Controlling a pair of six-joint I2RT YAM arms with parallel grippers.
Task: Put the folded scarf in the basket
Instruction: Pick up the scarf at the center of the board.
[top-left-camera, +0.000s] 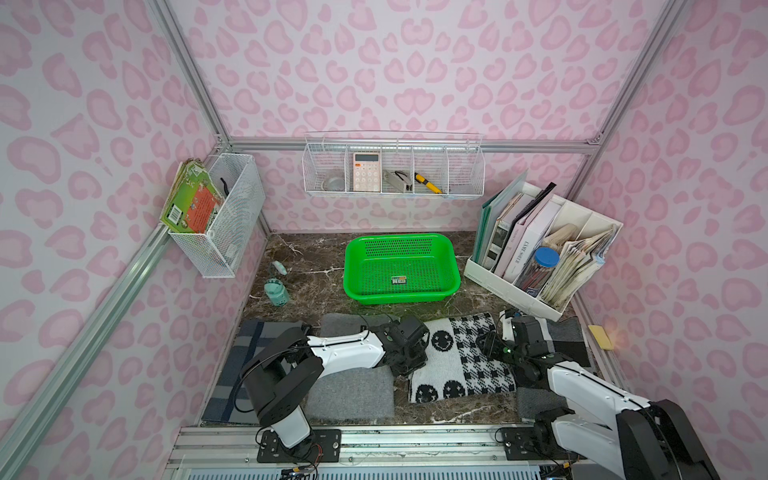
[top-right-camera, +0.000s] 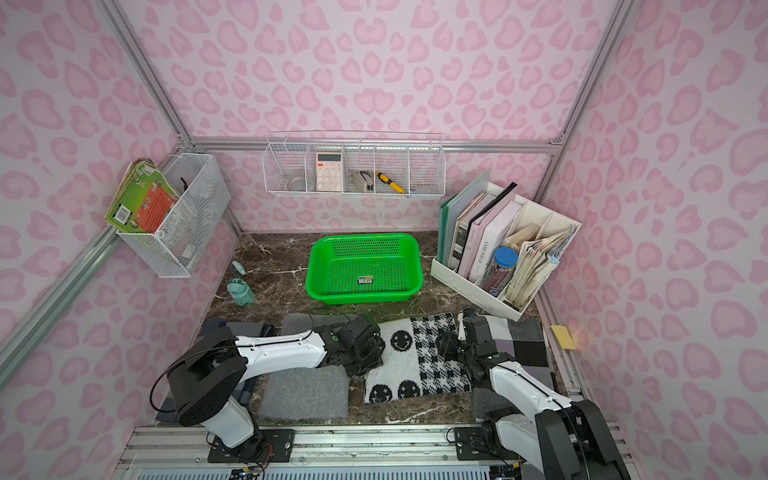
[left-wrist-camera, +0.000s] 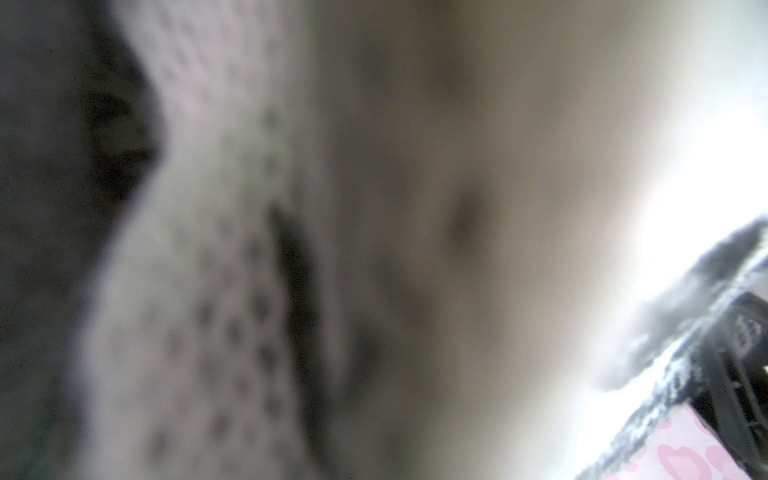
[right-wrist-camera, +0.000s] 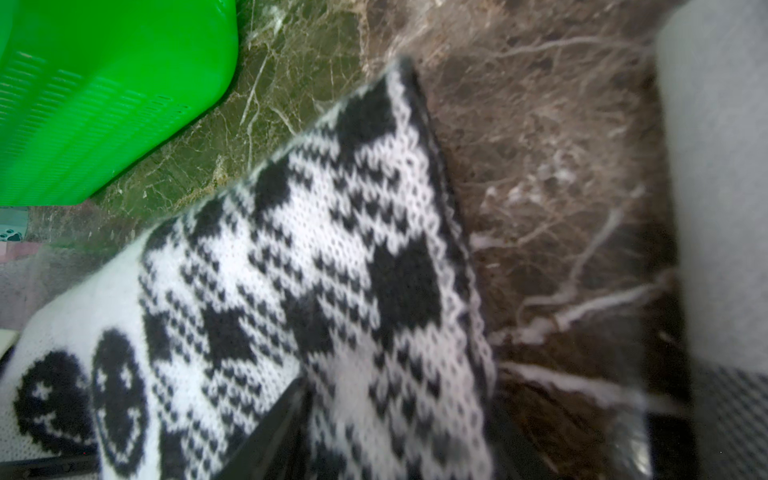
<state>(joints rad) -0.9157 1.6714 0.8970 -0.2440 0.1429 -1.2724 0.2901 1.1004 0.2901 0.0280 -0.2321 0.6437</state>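
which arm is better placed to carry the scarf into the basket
Left, probably: the left gripper is at the scarf end straight in front of the basket; the right gripper is at the end off to its side.

Pale walls (top-left-camera: 415, 62) printed with pink leopard spots close in three sides, joined by silver aluminium rails (top-left-camera: 270, 146). The bench (top-left-camera: 307, 257) is dark brown marble with white veins. A white wire rack (top-left-camera: 465, 174) hangs on the back wall and a white mesh bin (top-left-camera: 241, 208) on a side wall. A white file organiser (top-left-camera: 498, 286) stands in the far corner. The light is bright and even.
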